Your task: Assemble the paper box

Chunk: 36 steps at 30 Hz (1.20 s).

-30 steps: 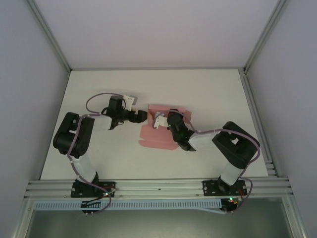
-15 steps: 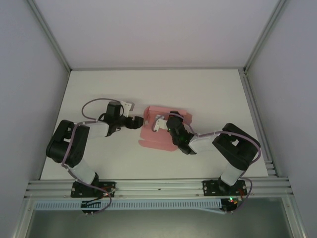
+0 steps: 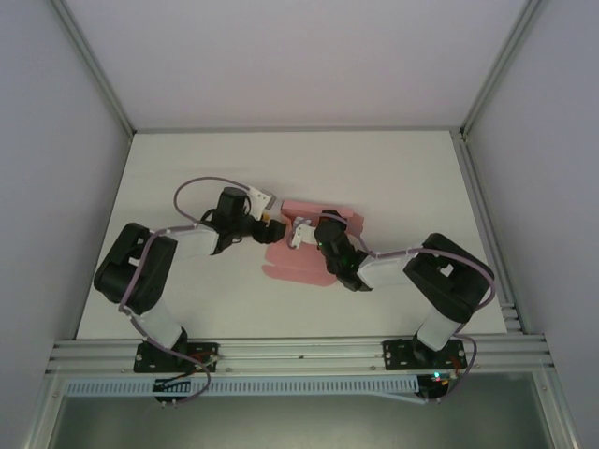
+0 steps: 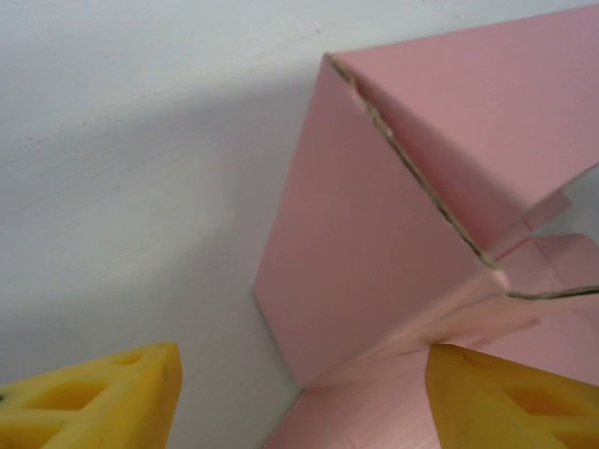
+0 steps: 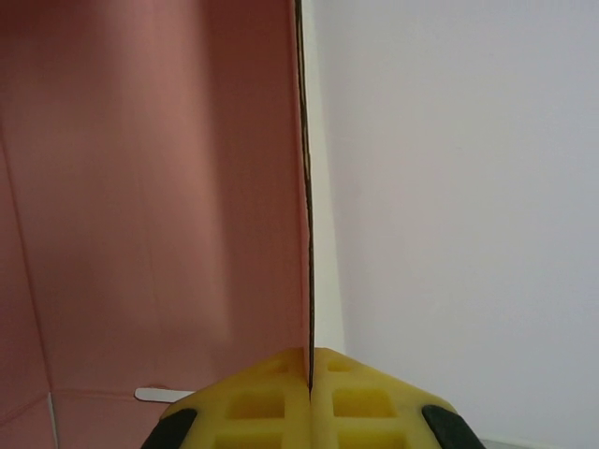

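Box [image 3: 288, 267] mid-table. Right gripper [image 5: 309, 369] clamped on its upright wall edge; left gripper [image 4: 301, 385] part spread astride a corner, gripping nothing. Risk: corner crushed or wall torn by a skewed squeeze.

Pale pink paper box [image 4: 365, 271]; yellow-fingered left tool [image 4: 301, 383], right tool [image 5: 310, 374]; plain white table [image 4: 122, 140]; black arms [image 3: 140, 271]

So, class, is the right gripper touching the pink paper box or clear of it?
Touching. The right wrist view shows the right gripper pinched shut on the thin edge of an upright paper box panel.
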Motion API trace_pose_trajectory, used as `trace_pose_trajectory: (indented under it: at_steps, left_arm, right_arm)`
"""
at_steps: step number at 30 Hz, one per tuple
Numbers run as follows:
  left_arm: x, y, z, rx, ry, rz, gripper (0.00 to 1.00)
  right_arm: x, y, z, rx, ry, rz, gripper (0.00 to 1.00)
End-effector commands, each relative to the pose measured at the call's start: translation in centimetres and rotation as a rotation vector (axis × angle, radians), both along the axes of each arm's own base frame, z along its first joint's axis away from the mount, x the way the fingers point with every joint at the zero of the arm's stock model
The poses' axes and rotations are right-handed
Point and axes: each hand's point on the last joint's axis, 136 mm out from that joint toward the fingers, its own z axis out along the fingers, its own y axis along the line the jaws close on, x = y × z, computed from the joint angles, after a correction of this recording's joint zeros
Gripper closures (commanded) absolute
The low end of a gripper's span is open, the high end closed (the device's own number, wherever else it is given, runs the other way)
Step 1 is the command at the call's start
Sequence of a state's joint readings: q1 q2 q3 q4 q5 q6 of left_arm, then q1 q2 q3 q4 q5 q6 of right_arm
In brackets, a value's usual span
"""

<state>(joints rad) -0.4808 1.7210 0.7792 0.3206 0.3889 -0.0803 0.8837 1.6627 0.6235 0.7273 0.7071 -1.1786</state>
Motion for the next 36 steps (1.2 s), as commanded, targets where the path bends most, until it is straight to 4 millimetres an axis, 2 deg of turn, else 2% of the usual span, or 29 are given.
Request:
trace_pose_trajectory:
  at_steps: [1, 8, 10, 15, 18, 21, 24, 28, 29, 33, 36]
  left_arm:
    - [1.0, -0.8, 0.6, -0.030, -0.053, -0.008, 0.34]
    - [1.7, -1.7, 2.3, -0.096, -0.170, -0.009, 0.37]
    - [2.1, -1.7, 2.6, -0.105, -0.193, 0.015, 0.46]
    - [3.2, -1.4, 2.1, -0.054, -0.232, 0.072, 0.47]
    - [3.3, -1.5, 1.7, -0.009, -0.256, 0.095, 0.54]
    - [3.4, -1.3, 1.2, 0.037, -0.266, 0.125, 0.56]
    - [3.9, 0.1, 0.2, 0.110, -0.287, 0.227, 0.59]
    - [4.4, 2.3, -1.3, 0.193, -0.301, 0.365, 0.83]
    - [4.6, 2.9, -1.6, 0.212, -0.304, 0.402, 0.80]
    - [4.7, 4.8, -1.5, 0.276, -0.368, 0.518, 0.87]
    - [4.7, 6.1, -1.6, 0.327, -0.389, 0.590, 0.89]
  right_arm:
    - [-0.6, 0.0, -0.2, 0.015, 0.036, 0.006, 1.00]
    - [-1.3, 0.5, -0.9, 0.030, 0.098, 0.026, 1.00]
    - [-1.5, 0.6, -1.3, 0.028, 0.109, 0.028, 1.00]
    - [-1.7, 0.9, -1.8, 0.028, 0.133, 0.032, 1.00]
    - [-1.6, 1.0, -1.9, 0.031, 0.137, 0.032, 1.00]
    - [-1.6, 0.9, -1.8, 0.035, 0.133, 0.020, 1.00]
    - [-1.6, 0.7, -1.8, 0.041, 0.134, 0.011, 1.00]
    - [-1.9, 0.5, -1.8, 0.049, 0.136, 0.001, 1.00]
    - [-1.9, 0.4, -1.7, 0.050, 0.138, -0.004, 1.00]
    - [-2.2, -0.1, -1.9, 0.046, 0.143, -0.018, 1.00]
    - [-2.3, -0.6, -1.9, 0.053, 0.145, -0.038, 1.00]
